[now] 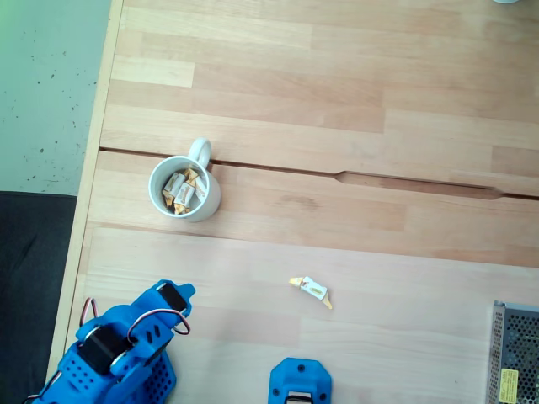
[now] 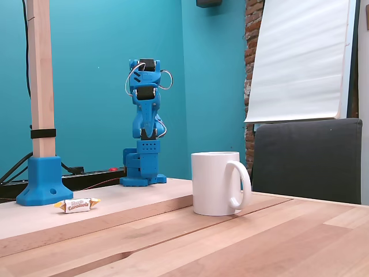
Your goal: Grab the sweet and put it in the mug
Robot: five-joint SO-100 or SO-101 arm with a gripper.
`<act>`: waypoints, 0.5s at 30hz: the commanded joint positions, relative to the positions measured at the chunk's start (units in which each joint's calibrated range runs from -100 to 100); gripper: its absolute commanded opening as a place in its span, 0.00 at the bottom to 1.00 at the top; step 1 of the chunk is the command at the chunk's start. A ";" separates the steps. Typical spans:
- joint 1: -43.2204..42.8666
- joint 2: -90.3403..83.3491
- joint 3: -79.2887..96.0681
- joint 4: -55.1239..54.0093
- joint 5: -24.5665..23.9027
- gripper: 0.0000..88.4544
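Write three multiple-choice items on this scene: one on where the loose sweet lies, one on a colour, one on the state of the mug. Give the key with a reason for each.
1. Where does the loose sweet lie?
A. On the bare table, apart from the mug
B. Inside the mug
C. On the dark chair

2. What colour is the arm?
A. Red
B. Blue
C. White

3. What state is the mug in?
A. Tipped on its side
B. Upright and empty
C. Upright with sweets inside

Key: 1 A, the sweet rests on wood to the right of the mug in the top-down fixed view. 2 B, both fixed views show blue parts. 3 C, wrapped sweets show inside its rim from above.
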 commanded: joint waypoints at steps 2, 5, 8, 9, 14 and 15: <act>0.65 -0.34 0.38 -0.44 0.59 0.03; 0.50 -0.42 0.82 -2.13 0.63 0.03; 0.50 -0.16 0.20 -5.11 0.73 0.01; 0.58 0.52 -0.16 -6.24 0.83 0.01; 0.58 11.88 -3.37 -5.92 1.76 0.01; 0.65 15.07 -4.62 -5.44 1.95 0.01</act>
